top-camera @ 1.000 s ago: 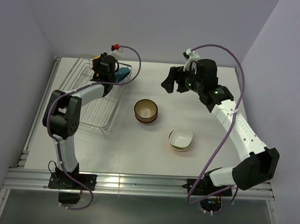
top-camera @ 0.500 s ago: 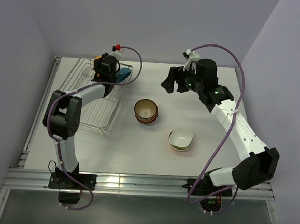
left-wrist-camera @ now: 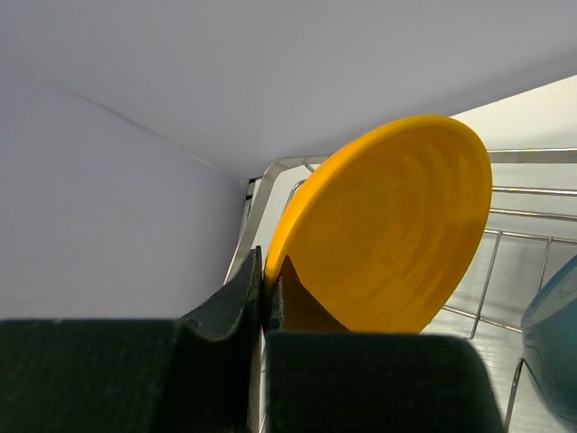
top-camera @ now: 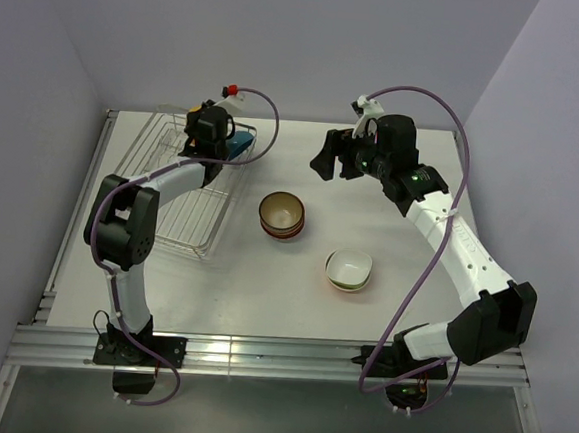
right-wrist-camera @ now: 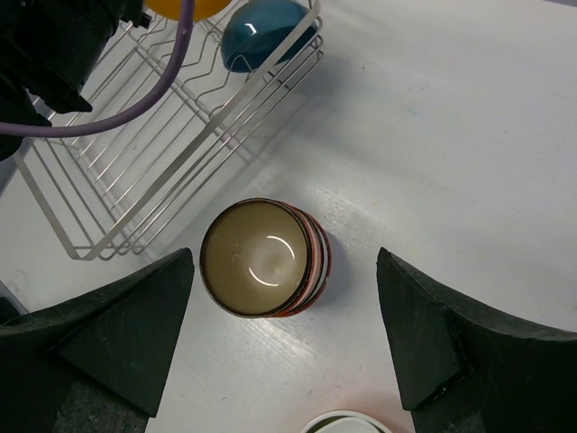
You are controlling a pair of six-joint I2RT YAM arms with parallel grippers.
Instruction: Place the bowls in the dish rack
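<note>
My left gripper [left-wrist-camera: 269, 271] is shut on the rim of a yellow-orange bowl [left-wrist-camera: 388, 234], held on edge over the far end of the silver wire dish rack [left-wrist-camera: 518, 215]. In the top view the gripper [top-camera: 198, 132] is at the rack's [top-camera: 184, 213] far end, with the yellow bowl [top-camera: 189, 121] beside it. A blue bowl [top-camera: 239, 144] rests in the rack's far right corner and also shows in the right wrist view [right-wrist-camera: 266, 32]. My right gripper [right-wrist-camera: 284, 262] is open and empty, high above a brown bowl with red-striped sides [right-wrist-camera: 255, 257], which sits at mid table [top-camera: 282, 214].
A white bowl sits on the table right of and nearer than the brown bowl; only its rim [right-wrist-camera: 347, 422] shows in the right wrist view. The rack's near half [right-wrist-camera: 117, 194] holds nothing. Walls stand close behind and left of the rack.
My left wrist has shifted slightly to the right and turned a little with the yellow-orange bowl still in its grip. The right arm has barely moved.
</note>
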